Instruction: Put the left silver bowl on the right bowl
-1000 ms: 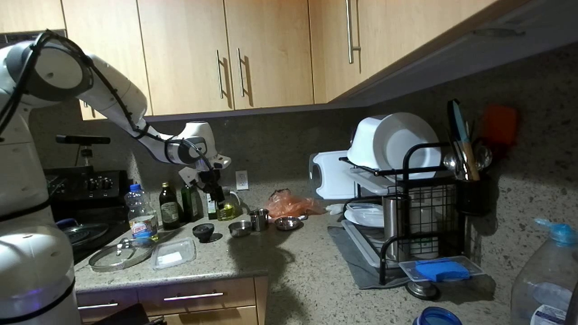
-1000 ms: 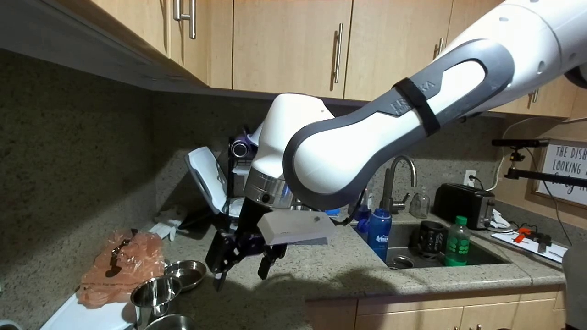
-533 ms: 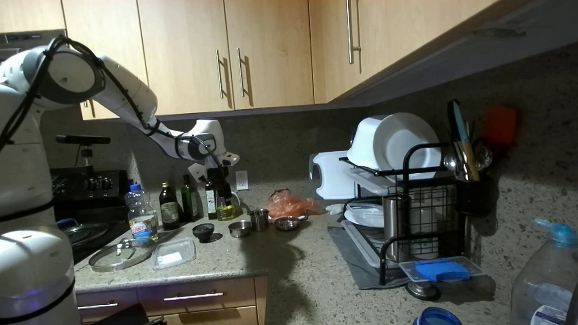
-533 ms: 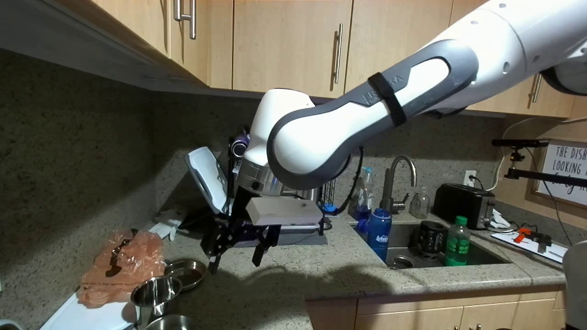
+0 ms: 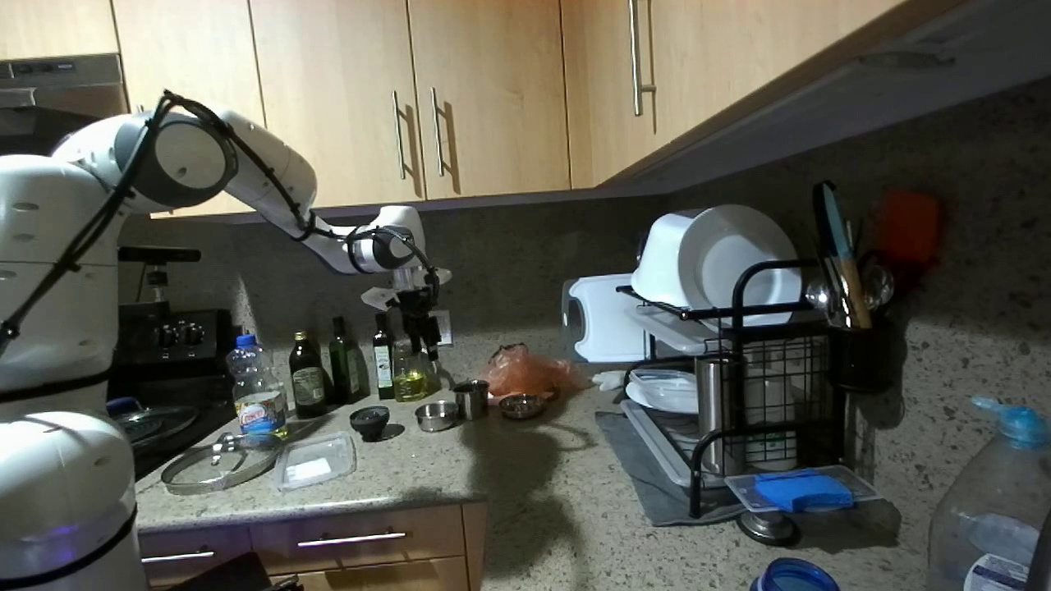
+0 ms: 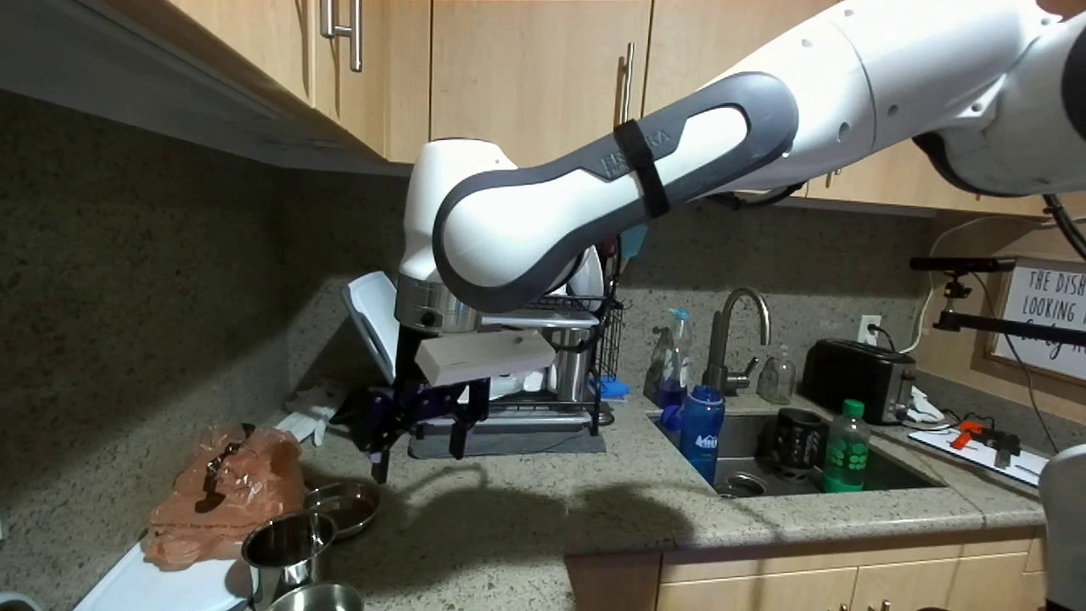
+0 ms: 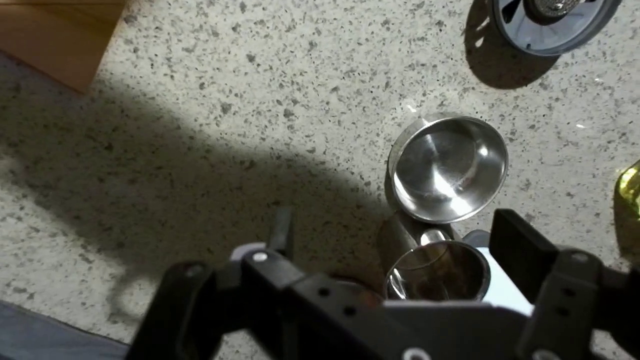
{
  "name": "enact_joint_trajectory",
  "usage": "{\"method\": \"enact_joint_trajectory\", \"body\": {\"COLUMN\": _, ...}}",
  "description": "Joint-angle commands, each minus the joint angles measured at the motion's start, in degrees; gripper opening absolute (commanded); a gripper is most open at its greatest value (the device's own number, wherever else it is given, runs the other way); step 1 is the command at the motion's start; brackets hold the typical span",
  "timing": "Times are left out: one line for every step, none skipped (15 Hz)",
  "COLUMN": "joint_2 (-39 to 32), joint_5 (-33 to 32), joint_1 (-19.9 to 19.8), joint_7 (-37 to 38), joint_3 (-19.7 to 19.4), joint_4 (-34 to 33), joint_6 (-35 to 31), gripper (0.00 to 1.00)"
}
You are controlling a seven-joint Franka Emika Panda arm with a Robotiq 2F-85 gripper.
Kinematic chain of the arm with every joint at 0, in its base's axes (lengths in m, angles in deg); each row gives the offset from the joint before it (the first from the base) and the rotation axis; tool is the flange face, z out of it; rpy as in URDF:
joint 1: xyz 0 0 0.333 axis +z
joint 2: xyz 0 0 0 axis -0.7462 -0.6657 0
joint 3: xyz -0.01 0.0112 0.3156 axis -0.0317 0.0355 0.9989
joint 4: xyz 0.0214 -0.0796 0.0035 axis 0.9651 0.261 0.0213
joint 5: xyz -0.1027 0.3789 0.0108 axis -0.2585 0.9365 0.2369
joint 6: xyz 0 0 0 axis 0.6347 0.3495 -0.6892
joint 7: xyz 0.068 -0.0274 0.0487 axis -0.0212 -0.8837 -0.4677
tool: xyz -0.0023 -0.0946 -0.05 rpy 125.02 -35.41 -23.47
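Note:
The left silver bowl (image 5: pixel 437 416), small, round and shiny, stands upright on the counter; its rim shows at the lower edge of an exterior view (image 6: pixel 318 597). In the wrist view the left silver bowl (image 7: pixel 450 167) lies ahead of the jaws, empty. The right bowl (image 5: pixel 522 405), shallower and silver, stands further right and also shows in an exterior view (image 6: pixel 344 507). In the wrist view it is mostly hidden behind the left finger linkage. My gripper (image 6: pixel 420 458) is open and empty, well above the counter. Its fingers (image 7: pixel 395 230) are spread wide in the wrist view.
A tall silver cup (image 5: pixel 471 400) stands between the bowls. An orange plastic bag (image 5: pixel 525 371) lies behind the right bowl. A black lidded cup (image 5: pixel 370 421) and oil bottles (image 5: pixel 383 361) stand to the left. A dish rack (image 5: pixel 739 394) stands on the right.
The arm has swung over the counter; my gripper has moved right and slightly up in an exterior view, left and up in another. It stays open. The bowls have not moved.

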Motion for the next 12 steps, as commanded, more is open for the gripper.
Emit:
{"method": "enact_joint_trajectory", "body": {"joint_2": -3.1, "joint_5": -1.5, "joint_1": 2.6, "joint_7": 3.7, "joint_3": -0.3, "joint_4": -4.7, "joint_6": 1.7, "gripper": 1.00}}
{"method": "enact_joint_trajectory", "body": {"joint_2": -3.9, "joint_5": -1.5, "joint_1": 3.3, "joint_7": 4.2, "joint_3": -0.3, "joint_4": -5.4, "joint_6": 1.6, "gripper": 1.00}}
{"method": "enact_joint_trajectory", "body": {"joint_2": -4.6, "joint_5": -1.7, "joint_1": 4.0, "joint_7": 5.1, "joint_3": -0.3, "joint_4": -6.2, "joint_6": 1.7, "gripper": 1.00}}
{"method": "enact_joint_trajectory", "body": {"joint_2": -5.4, "joint_5": -1.9, "joint_1": 4.7, "joint_7": 5.6, "joint_3": -0.3, "joint_4": -7.1, "joint_6": 2.0, "gripper": 1.00}}
{"method": "enact_joint_trajectory", "body": {"joint_2": -6.3, "joint_5": -2.2, "joint_1": 5.3, "joint_7": 6.0, "joint_3": -0.3, "joint_4": -8.0, "joint_6": 2.2, "gripper": 1.00}}
{"method": "enact_joint_trajectory", "body": {"joint_2": -7.2, "joint_5": -2.7, "joint_1": 5.9, "joint_7": 6.5, "joint_3": -0.5, "joint_4": -8.9, "joint_6": 2.5, "gripper": 1.00}}
{"method": "enact_joint_trajectory", "body": {"joint_2": -8.0, "joint_5": -3.3, "joint_1": 6.5, "joint_7": 6.9, "joint_3": -0.6, "joint_4": -9.7, "joint_6": 2.6, "gripper": 1.00}}
{"method": "enact_joint_trajectory", "body": {"joint_2": -8.6, "joint_5": -3.5, "joint_1": 6.9, "joint_7": 7.1, "joint_3": -0.8, "joint_4": -10.3, "joint_6": 2.6, "gripper": 1.00}}
{"method": "enact_joint_trajectory", "body": {"joint_2": -9.0, "joint_5": -3.4, "joint_1": 7.2, "joint_7": 6.8, "joint_3": -0.8, "joint_4": -10.7, "joint_6": 2.2, "gripper": 1.00}}
{"method": "enact_joint_trajectory", "body": {"joint_2": -9.3, "joint_5": -3.0, "joint_1": 7.3, "joint_7": 6.4, "joint_3": -0.9, "joint_4": -10.9, "joint_6": 1.9, "gripper": 1.00}}
{"method": "enact_joint_trajectory", "body": {"joint_2": -9.6, "joint_5": -2.3, "joint_1": 7.2, "joint_7": 5.9, "joint_3": -1.0, "joint_4": -11.1, "joint_6": 1.4, "gripper": 1.00}}
{"method": "enact_joint_trajectory", "body": {"joint_2": -9.9, "joint_5": -2.0, "joint_1": 7.1, "joint_7": 5.6, "joint_3": -1.1, "joint_4": -11.3, "joint_6": 1.3, "gripper": 1.00}}
